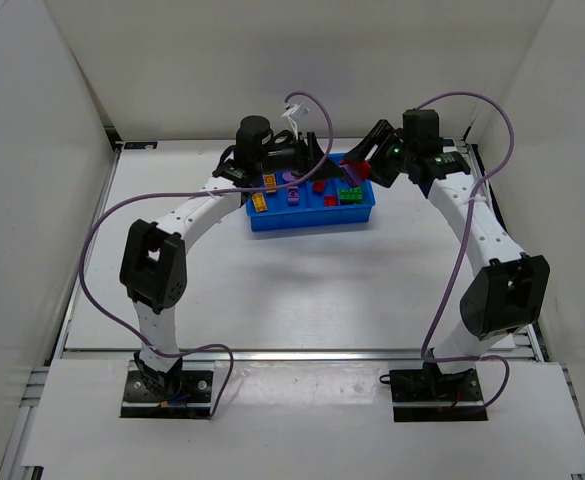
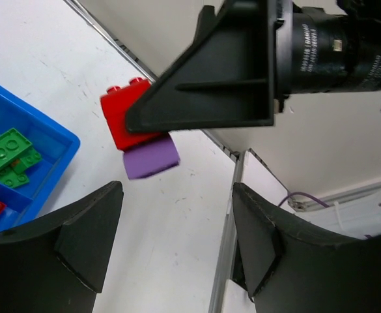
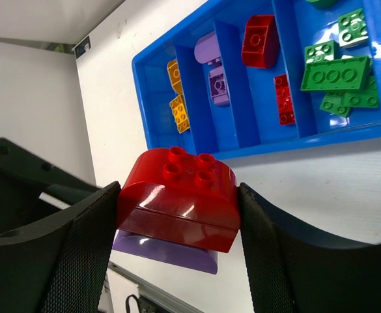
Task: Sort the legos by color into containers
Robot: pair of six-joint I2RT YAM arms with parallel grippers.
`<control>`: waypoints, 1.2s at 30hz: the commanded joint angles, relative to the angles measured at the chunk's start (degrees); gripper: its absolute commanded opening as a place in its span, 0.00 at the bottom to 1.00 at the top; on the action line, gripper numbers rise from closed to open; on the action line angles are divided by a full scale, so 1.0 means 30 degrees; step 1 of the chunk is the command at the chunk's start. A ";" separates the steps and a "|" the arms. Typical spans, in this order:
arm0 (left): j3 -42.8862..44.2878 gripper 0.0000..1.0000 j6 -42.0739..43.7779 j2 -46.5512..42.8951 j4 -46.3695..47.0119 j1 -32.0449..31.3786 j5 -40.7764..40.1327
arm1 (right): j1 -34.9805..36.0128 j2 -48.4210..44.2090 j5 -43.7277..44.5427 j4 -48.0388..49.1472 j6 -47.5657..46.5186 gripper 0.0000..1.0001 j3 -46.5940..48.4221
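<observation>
My right gripper is shut on a two-coloured lego, a red brick stacked on a purple one, held in the air above the blue tray. In the left wrist view the same lego hangs from the right finger, above the table. My left gripper is open and empty, right beside it. The tray's compartments hold orange legos, purple legos, red legos and green legos. From above, both grippers meet over the tray's far edge.
The white back wall and a metal table rail lie close behind the grippers. Purple cables loop over both arms. White side walls enclose the table.
</observation>
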 commanded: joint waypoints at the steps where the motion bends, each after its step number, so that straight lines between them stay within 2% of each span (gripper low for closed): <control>1: 0.0850 0.79 0.0948 -0.0153 -0.0391 -0.0259 -0.0927 | 0.0200 -0.0044 -0.0375 0.0374 0.0387 0.00 0.0932; 5: 0.1084 0.79 0.1712 -0.0066 -0.1356 -0.0406 -0.2129 | 0.0258 -0.0073 -0.0668 0.0258 0.0505 0.00 0.0990; 14: 0.1640 0.78 0.2182 0.0373 -0.2004 -0.0670 -0.2688 | 0.0492 -0.0073 -0.0903 0.0315 0.0652 0.00 0.1049; 20: 0.1817 0.72 0.2182 0.0608 -0.2063 -0.0787 -0.2864 | 0.0610 -0.0102 -0.0845 0.0608 0.0623 0.00 0.1019; 27: 0.1759 0.47 0.2006 0.0667 -0.2063 -0.0846 -0.3098 | 0.0668 -0.0132 -0.0581 0.0549 0.0622 0.00 0.0902; 31: 0.1466 0.29 0.1977 0.0462 -0.2063 -0.1021 -0.3098 | 0.0668 -0.0103 -0.0084 0.0579 0.0506 0.00 0.0902; 36: 0.0501 0.18 0.1715 -0.0297 -0.2063 -0.1343 -0.3362 | 0.0668 0.0014 0.0795 0.0696 0.0008 0.00 0.1165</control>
